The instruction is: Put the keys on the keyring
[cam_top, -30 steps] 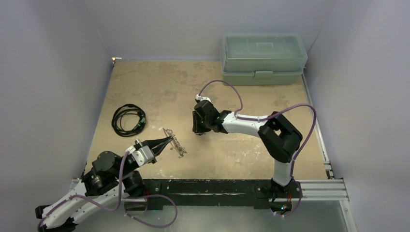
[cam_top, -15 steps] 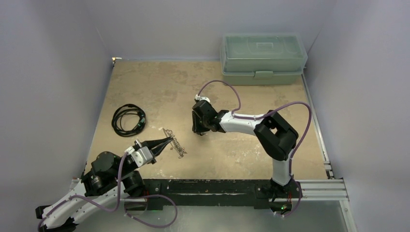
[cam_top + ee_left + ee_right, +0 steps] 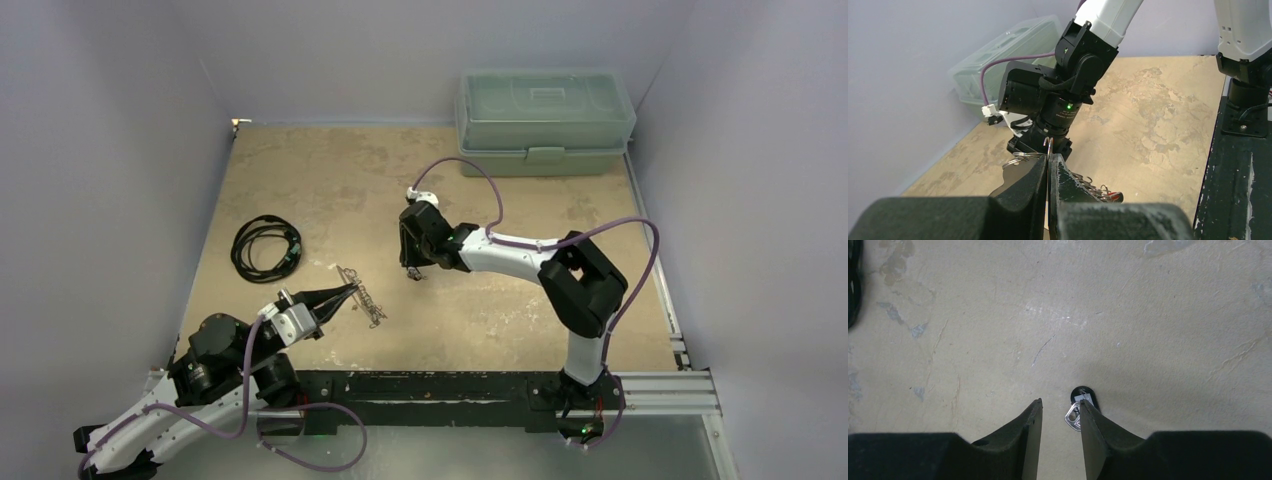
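Observation:
My left gripper (image 3: pixel 349 290) is shut on a small wire ring (image 3: pixel 1049 146) of the keyring (image 3: pixel 365 300), which it holds high over the table's near left. The left wrist view shows the keyring's silvery loops (image 3: pixel 1087 181) and a red-headed key (image 3: pixel 1113 196) beyond my shut fingers (image 3: pixel 1064 182). My right gripper (image 3: pixel 412 268) points down at the middle of the table, open. Between and just past its fingertips (image 3: pixel 1060 402) lies a silvery key (image 3: pixel 1074 416) with a dark-headed key (image 3: pixel 1083 391) on the tabletop. The right finger (image 3: pixel 1093 430) partly covers them and touches the silvery one's edge.
A black coiled cable (image 3: pixel 265 245) lies at the left of the table. A pale green lidded box (image 3: pixel 545 120) stands at the back right. Walls close in the table on three sides. The right arm's wrist (image 3: pixel 1058 95) hangs just beyond the keyring.
The right arm's wrist has shifted slightly toward the back of the table, its gripper still open over the keys. The left arm and the keyring have not moved.

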`<state>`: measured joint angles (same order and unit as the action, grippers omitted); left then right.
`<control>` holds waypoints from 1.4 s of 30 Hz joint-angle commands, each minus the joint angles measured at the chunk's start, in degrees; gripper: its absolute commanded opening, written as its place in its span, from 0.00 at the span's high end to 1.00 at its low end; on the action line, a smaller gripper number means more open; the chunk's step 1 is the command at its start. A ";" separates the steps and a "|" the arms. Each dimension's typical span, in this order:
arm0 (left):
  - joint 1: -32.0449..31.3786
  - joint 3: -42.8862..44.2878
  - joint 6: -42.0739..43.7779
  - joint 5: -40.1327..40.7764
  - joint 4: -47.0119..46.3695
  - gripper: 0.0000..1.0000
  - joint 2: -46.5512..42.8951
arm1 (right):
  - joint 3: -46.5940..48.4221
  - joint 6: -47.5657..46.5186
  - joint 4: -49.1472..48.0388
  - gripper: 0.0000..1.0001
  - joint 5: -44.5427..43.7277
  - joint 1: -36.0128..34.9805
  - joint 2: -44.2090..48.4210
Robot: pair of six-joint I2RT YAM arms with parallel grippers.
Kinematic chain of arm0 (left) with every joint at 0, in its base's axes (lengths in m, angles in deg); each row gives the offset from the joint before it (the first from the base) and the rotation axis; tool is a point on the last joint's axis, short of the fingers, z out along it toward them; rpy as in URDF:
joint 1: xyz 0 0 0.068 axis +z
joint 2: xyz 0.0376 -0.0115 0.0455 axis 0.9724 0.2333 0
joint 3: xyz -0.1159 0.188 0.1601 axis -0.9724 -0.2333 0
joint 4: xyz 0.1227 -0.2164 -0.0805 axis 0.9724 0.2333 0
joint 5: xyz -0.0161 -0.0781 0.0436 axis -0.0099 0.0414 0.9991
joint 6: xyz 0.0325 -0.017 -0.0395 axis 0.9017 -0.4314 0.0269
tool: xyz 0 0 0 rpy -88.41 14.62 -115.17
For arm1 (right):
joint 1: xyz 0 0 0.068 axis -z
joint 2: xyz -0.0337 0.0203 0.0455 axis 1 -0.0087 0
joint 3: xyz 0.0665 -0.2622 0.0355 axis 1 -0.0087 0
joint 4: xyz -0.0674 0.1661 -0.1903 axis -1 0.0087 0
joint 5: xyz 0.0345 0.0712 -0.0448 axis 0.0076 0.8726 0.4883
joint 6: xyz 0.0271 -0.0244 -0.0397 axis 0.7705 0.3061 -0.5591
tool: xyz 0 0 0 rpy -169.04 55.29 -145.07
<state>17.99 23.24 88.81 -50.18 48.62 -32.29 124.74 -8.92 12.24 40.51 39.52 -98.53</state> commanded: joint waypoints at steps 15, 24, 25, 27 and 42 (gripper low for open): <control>0.34 0.10 -1.49 -0.47 -3.77 1.00 -0.31 | 3.81 -0.40 1.85 0.81 -4.52 -0.12 -6.00; 0.34 0.01 -1.50 -0.38 -3.87 1.00 -0.53 | 3.56 -1.66 2.64 1.00 -5.12 -0.12 -6.25; 0.34 0.01 -1.53 -0.38 -3.87 1.00 -0.55 | 3.34 -1.99 2.48 1.00 -5.37 -0.12 -5.83; 0.34 0.01 -1.42 -0.38 -3.85 1.00 -0.57 | 2.80 -2.74 1.93 1.00 -5.49 -0.12 -4.22; 0.33 -0.17 -1.38 -0.12 -4.00 1.00 -0.23 | -0.55 -19.13 3.67 1.00 -2.34 -2.18 10.25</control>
<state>17.99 23.24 88.44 -50.23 48.62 -32.29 123.41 -22.53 13.51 37.19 37.99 -88.72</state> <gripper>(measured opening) 0.009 0.004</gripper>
